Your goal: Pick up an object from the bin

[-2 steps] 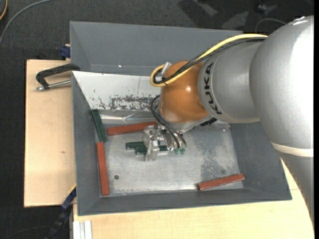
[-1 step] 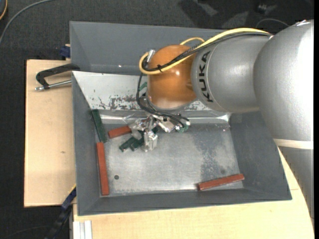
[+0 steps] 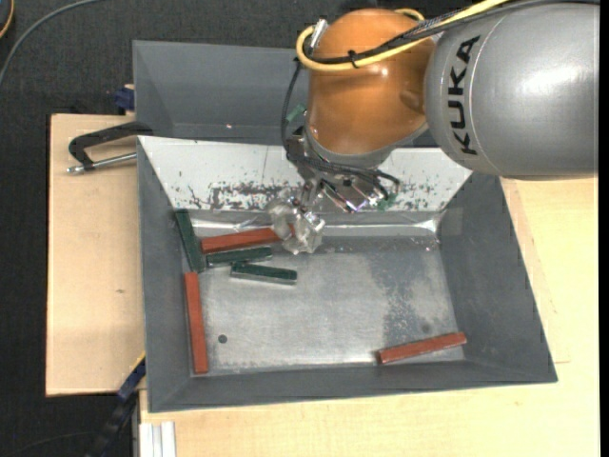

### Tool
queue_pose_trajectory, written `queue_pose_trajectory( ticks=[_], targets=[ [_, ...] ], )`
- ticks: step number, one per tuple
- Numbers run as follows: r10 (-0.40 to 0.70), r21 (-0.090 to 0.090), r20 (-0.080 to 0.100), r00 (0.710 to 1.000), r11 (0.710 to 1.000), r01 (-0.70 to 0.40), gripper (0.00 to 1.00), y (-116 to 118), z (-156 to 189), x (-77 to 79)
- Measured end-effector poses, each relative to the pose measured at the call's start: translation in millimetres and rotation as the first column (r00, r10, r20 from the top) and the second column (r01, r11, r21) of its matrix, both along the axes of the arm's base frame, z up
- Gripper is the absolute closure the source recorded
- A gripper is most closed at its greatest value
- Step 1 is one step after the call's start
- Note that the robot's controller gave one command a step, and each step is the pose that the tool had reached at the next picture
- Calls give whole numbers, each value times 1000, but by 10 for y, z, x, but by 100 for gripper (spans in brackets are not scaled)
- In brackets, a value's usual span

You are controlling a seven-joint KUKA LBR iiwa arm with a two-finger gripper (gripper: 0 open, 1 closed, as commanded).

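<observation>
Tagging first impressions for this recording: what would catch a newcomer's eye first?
The arm's orange wrist cover looms over the far side of the grey bin, the gripper low beneath it. Just left of the gripper lies a cluster of red and green sticks; one red stick runs along the left wall, another lies alone near the front right.

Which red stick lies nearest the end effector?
The red stick among the green sticks, upper left; its end almost reaches the end effector.
</observation>
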State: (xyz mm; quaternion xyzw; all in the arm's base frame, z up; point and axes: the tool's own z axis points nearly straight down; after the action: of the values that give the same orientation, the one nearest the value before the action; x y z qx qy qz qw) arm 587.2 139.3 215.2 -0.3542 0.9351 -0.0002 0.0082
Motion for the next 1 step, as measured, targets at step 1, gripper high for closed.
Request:
queue_pose_trajectory(
  ticks=[1],
  targets=[
    [-1,-1,-10,1000,1000,1,0,-6,-53,-16]
  ],
)
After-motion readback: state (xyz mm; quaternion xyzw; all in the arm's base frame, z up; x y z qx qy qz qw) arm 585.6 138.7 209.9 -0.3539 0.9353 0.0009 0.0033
